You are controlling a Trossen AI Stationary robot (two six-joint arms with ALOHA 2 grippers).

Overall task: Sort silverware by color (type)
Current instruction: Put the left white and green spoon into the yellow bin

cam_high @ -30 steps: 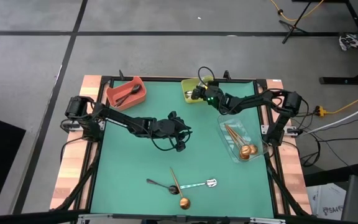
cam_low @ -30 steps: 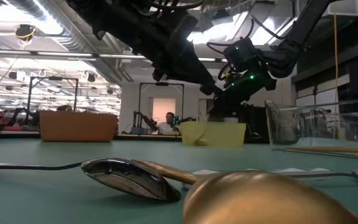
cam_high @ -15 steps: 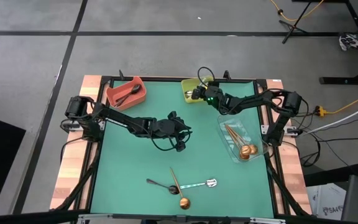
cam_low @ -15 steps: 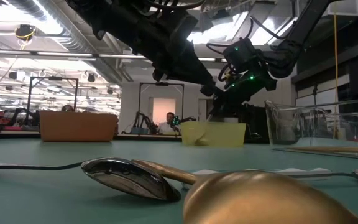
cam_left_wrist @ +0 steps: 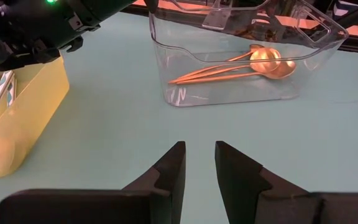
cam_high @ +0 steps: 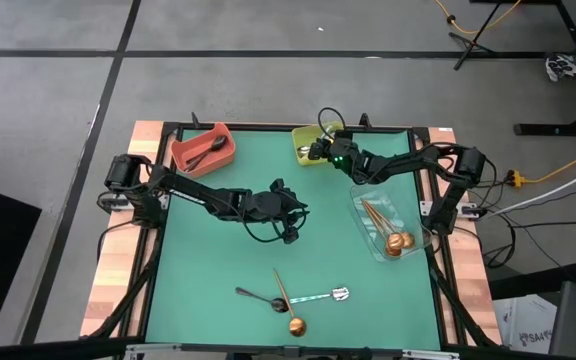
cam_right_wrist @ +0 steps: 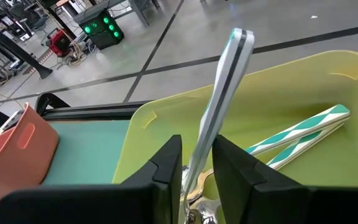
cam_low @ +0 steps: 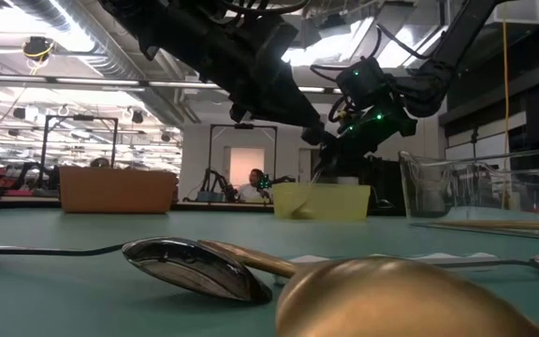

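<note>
Silver spoon (cam_right_wrist: 222, 106) upright, loose between right gripper's parted fingers; above yellow-green bin (cam_right_wrist: 291, 87)

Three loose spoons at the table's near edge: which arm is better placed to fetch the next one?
Left, probably. The left gripper hangs empty over mid-table, nearest the spoons, such as the copper-gold round-bowled spoon. The right gripper is over the yellow-green plastic bin, partly open around a slim silver utensil.
</note>
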